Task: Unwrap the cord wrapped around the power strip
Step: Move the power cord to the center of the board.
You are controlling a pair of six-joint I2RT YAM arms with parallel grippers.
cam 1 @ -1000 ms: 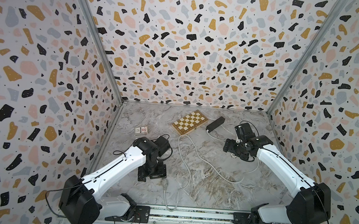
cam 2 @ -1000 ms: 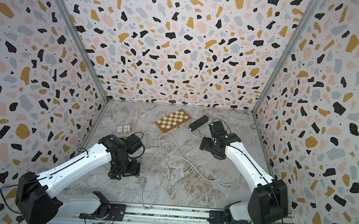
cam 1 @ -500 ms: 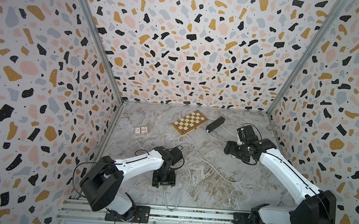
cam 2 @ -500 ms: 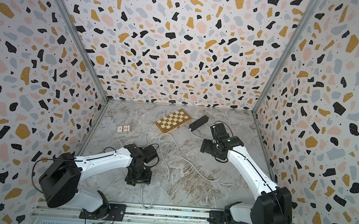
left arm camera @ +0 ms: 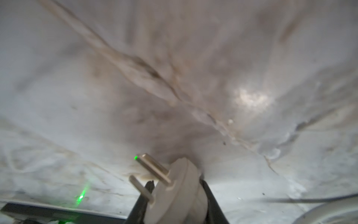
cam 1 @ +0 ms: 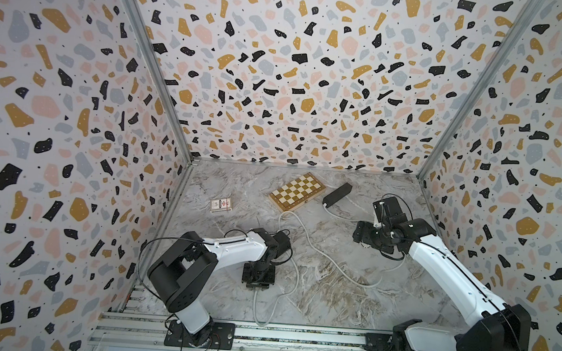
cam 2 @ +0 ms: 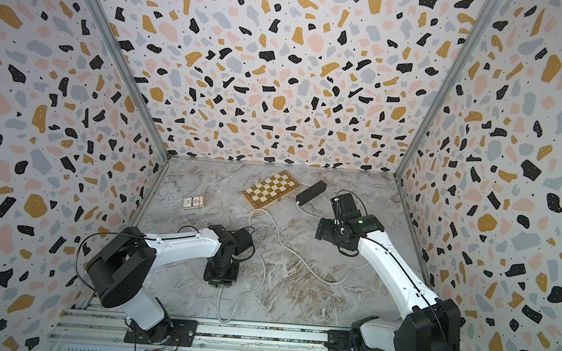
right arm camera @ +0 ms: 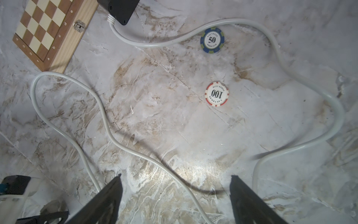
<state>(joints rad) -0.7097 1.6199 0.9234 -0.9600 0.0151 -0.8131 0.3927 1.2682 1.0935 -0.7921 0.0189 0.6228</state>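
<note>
The black power strip point(cam 1: 337, 194) point(cam 2: 311, 192) lies at the back of the table, right of the chessboard; its end also shows in the right wrist view point(right arm camera: 118, 9). The white cord point(cam 1: 255, 306) point(right arm camera: 147, 45) leaves that end and snakes loosely across the table to the front. None of it lies round the strip. Its white plug point(left arm camera: 178, 194) sits between the black fingers of my left gripper point(cam 1: 257, 282) point(left arm camera: 176, 182), which points down near the front and is shut on it, prongs sticking out. My right gripper point(cam 1: 362, 232) point(right arm camera: 175, 176) hovers open above the cord.
A wooden chessboard point(cam 1: 297, 191) and a deck of cards point(cam 1: 221, 205) lie at the back. Two poker chips, a blue one point(right arm camera: 212, 40) and a white one point(right arm camera: 216, 94), lie inside the cord's loop below my right gripper. Patterned walls close three sides.
My left arm swung toward the front middle, came down over the cord's plug end and closed its jaws on the plug. My right arm hardly moved and stayed open.
</note>
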